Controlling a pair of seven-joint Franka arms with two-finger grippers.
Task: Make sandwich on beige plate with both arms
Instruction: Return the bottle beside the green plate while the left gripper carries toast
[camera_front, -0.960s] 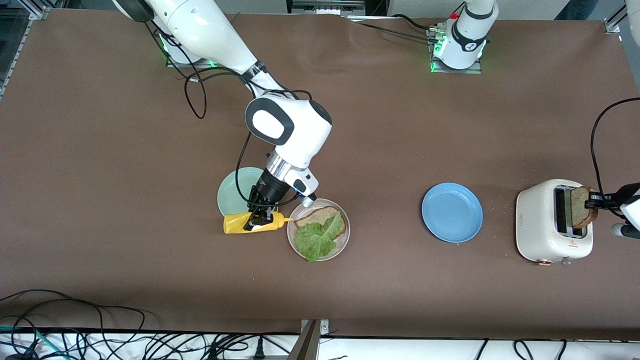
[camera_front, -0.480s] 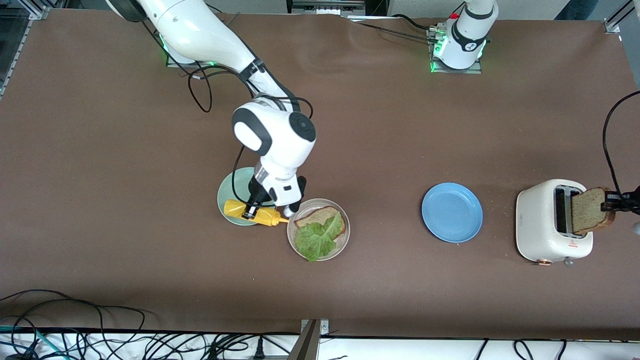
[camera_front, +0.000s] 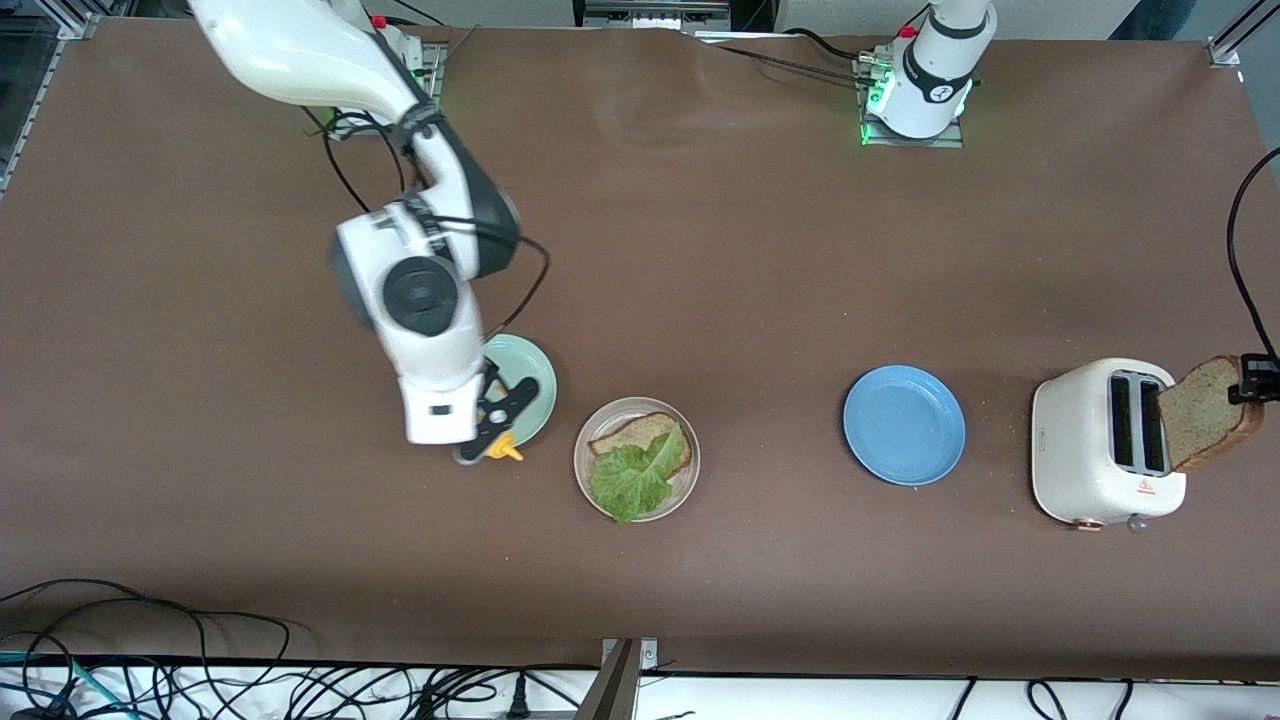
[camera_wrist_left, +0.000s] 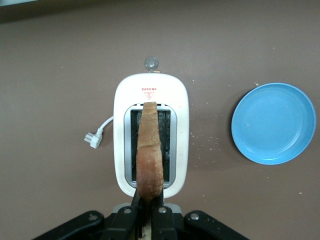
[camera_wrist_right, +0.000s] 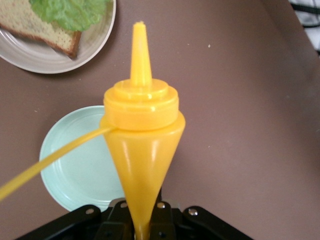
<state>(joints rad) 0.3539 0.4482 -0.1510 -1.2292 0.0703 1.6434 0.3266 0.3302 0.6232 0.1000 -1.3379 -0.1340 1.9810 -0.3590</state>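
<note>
Left to right in your front view: the right gripper hangs over the near edge of the green plate, pinching a yellow sauce bottle you barely see there. The right wrist view shows that bottle whole, nozzle out. At the bottle's 3 o'clock sits the beige plate, holding one bread slice under a lettuce leaf. The blue plate stands between it and the toaster. The left gripper, over the toaster's outer edge, clamps the second slice; the left wrist view shows that slice edge-on above a slot.
</note>
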